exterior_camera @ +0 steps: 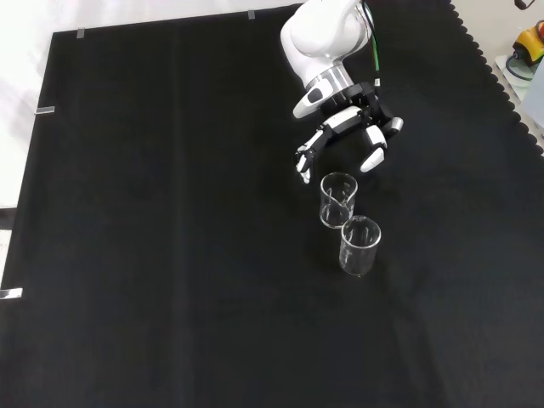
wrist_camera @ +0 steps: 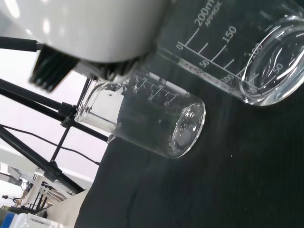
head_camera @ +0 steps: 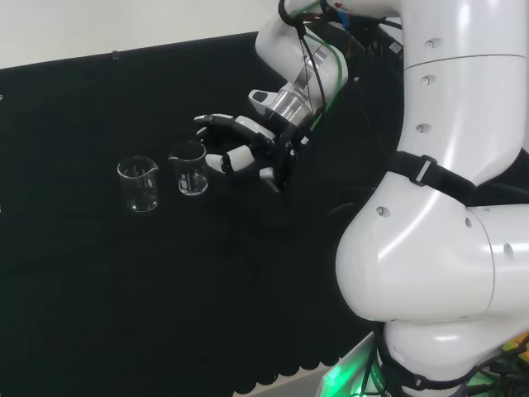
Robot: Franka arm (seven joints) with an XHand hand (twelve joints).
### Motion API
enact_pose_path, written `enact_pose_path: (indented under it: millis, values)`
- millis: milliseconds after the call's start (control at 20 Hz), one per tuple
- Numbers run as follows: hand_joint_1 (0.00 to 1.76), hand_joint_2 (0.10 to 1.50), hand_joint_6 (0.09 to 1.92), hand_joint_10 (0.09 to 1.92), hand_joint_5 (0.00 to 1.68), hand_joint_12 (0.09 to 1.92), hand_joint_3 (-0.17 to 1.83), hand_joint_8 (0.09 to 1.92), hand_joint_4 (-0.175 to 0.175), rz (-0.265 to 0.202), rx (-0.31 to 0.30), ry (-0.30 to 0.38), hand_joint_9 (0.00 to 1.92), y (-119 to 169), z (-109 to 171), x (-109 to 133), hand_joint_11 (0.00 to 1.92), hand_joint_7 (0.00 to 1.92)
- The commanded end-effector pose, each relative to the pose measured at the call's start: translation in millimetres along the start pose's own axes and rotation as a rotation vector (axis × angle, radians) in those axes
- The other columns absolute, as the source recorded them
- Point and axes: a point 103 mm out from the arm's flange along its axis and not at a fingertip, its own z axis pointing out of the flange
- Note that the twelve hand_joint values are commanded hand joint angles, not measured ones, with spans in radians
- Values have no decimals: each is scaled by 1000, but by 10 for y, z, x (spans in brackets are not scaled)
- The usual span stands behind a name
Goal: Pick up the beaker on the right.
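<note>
Here the near beaker (wrist_camera: 247, 57) is cut off behind blurred fingers (wrist_camera: 85, 28).

Head view looks over the arm, front view down from opposite, wrist view close; all share two beakers (head_camera: 165, 180) near centre, about three o'clock in front view, nine in head view.

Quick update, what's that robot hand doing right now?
Hand open, holding nothing, beside near beaker. Both beakers upright on cloth; far beaker just beyond. Nothing between fingers and near beaker.
</note>
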Motion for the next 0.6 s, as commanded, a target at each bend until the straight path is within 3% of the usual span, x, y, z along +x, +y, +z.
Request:
enact_pose_path:
  millis: [50, 600]
  values:
    - [1022, 293, 181, 616, 298, 1326, 1226, 660, -56, -1, 3, 0, 376, -15, 21, -19, 16, 279]
    - [1012, 285, 127, 635, 299, 1275, 1192, 642, -53, 7, 1, 7, 330, -23, 117, -73, 0, 256]
